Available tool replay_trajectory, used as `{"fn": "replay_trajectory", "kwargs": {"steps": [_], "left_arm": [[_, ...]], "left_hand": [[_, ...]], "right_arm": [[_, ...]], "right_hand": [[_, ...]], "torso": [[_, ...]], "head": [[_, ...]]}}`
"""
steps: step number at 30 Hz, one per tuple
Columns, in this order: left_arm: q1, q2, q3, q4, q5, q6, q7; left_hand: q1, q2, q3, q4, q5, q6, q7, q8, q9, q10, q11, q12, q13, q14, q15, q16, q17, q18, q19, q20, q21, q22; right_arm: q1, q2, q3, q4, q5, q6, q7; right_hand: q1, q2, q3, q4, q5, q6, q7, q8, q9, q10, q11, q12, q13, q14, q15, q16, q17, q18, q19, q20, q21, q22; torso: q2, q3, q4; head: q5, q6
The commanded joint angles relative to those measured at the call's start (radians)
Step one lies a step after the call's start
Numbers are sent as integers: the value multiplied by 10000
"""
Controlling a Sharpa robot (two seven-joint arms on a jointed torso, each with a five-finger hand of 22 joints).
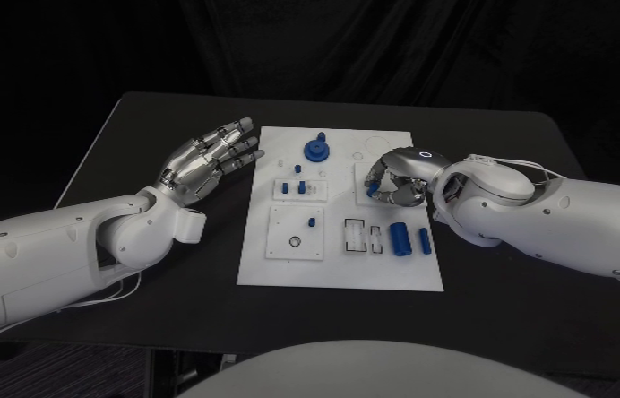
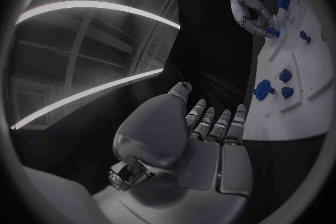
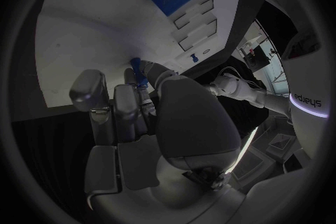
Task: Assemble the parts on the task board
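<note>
My left hand (image 1: 207,159) flat with fingers spread, held just beside the task board (image 1: 339,272), my right hand (image 1: 398,178) curled over it, pinching a small blue part (image 3: 137,66)

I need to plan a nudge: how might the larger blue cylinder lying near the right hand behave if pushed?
The blue cylinder lies on its side on the flat task board, so it would probably roll if pushed across its length. It looks rigid and smooth, perhaps slippery. It seems small, so likely light.
</note>
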Motion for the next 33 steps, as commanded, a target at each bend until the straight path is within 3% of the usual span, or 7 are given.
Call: {"fn": "replay_trajectory", "kwargs": {"steps": [1,18,27,33], "left_arm": [[-31,29,9,3,26,152,185],[-165,15,10,15,26,179,174],[-200,-23,10,39,26,145,173],[-216,-12,10,26,26,145,197]], "left_hand": [[-60,14,60,-8,55,60,15,48,1,7,40,32,16,-34,40,50,14,-107,4,-5,-12,-2],[-62,10,83,-15,53,78,50,58,5,9,23,34,16,-35,40,54,14,-108,8,-4,-11,-7],[-64,8,93,-18,52,84,54,61,6,11,24,42,17,-32,41,60,15,-108,15,-4,-9,-3],[-66,7,100,-19,51,87,54,64,6,16,27,54,19,-31,43,63,15,-109,19,-4,-8,0]], "right_arm": [[-26,10,5,-6,-17,-570,135],[-21,-198,11,323,340,-1600,408],[228,-577,18,1355,424,-1613,333],[316,-534,17,2162,456,-1268,564]], "right_hand": [[121,21,96,-39,47,175,-22,96,54,147,-19,91,37,73,-3,69,23,-99,95,-31,101,1237],[16,2,29,-72,-222,968,-281,514,509,604,-242,190,163,176,-185,74,99,-122,149,-197,288,1258],[-3,-6,2,-57,-269,1044,-311,569,591,623,-257,137,150,194,-199,79,119,-133,169,-213,345,1269],[9,-46,-14,-78,-230,1060,-326,586,641,676,-276,115,146,215,-214,93,151,-139,184,-227,387,1278]], "torso": [[0,1,-1],[-2,3,-2],[-5,-3,7],[-1,-7,-3]], "head": [[1,-1],[83,-1],[107,-1],[154,-1]]}}
